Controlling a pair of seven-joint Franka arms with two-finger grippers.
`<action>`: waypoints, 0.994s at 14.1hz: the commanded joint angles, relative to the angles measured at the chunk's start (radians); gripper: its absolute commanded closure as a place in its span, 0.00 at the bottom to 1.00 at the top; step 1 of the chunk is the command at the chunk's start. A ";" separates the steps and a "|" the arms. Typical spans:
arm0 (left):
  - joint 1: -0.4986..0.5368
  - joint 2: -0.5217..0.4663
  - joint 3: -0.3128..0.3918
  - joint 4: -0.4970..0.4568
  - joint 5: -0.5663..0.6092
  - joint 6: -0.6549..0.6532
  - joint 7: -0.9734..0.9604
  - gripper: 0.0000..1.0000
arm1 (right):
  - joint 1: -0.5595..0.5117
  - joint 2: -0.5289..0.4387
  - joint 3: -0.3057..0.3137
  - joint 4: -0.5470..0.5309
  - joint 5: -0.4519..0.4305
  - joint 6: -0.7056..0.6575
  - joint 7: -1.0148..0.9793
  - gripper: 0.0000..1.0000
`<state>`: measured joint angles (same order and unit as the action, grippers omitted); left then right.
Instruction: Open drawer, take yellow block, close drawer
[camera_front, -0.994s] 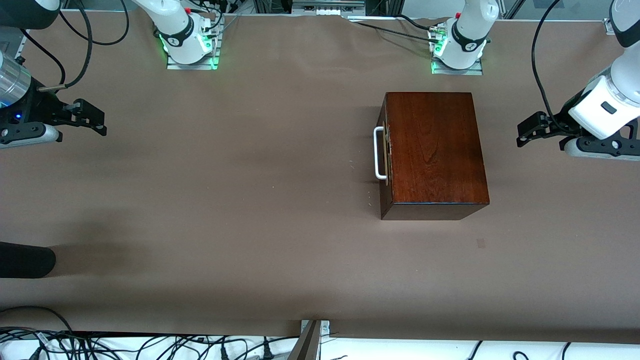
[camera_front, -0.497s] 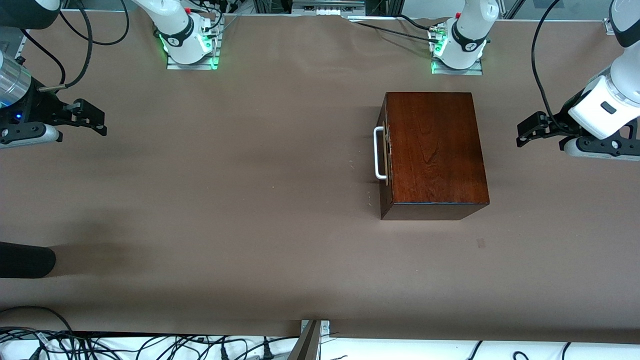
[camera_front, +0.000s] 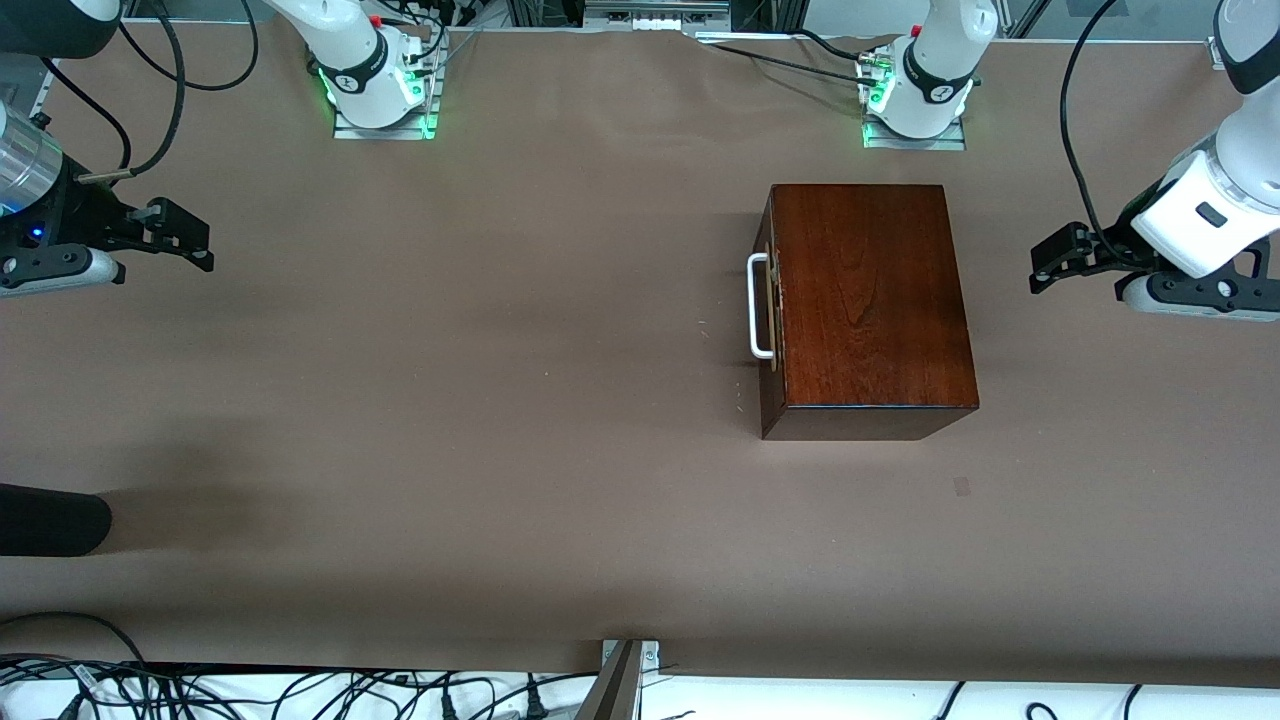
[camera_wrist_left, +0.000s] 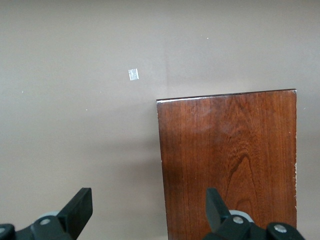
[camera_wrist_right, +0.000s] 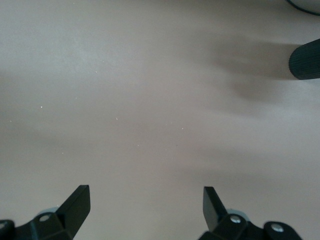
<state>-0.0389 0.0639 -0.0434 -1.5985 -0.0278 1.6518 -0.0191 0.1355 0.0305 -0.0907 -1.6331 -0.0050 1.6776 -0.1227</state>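
Front view: drawer (camera_front: 768, 305) shut, right of centre on the desk (camera_front: 450, 400); block unseen. Left gripper (camera_front: 1045, 265) at right edge, right gripper (camera_front: 195, 245) at left edge, fingers wide. Next: grasp white handle (camera_front: 757, 305).

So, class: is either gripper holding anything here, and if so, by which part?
Nothing is held. The left gripper is open over the table by the wooden box; the right gripper is open over bare table at its own end. The drawer is shut.

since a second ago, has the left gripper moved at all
Yes, slightly. In the front view the left gripper has edged toward the wooden box and a little up the view; the box itself has not shifted. Its fingers stand open.
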 joint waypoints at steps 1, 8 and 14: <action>-0.016 0.017 -0.029 0.048 0.002 -0.023 -0.007 0.00 | -0.002 -0.003 0.005 0.016 0.011 -0.015 0.008 0.00; -0.047 0.127 -0.288 0.066 0.000 -0.029 -0.314 0.00 | -0.002 -0.003 0.005 0.016 0.011 -0.015 0.006 0.00; -0.246 0.324 -0.305 0.158 0.069 0.026 -0.627 0.00 | -0.002 -0.003 0.005 0.016 0.011 -0.015 0.006 0.00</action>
<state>-0.2293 0.3218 -0.3485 -1.4958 -0.0120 1.6656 -0.5303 0.1359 0.0304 -0.0887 -1.6325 -0.0050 1.6776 -0.1227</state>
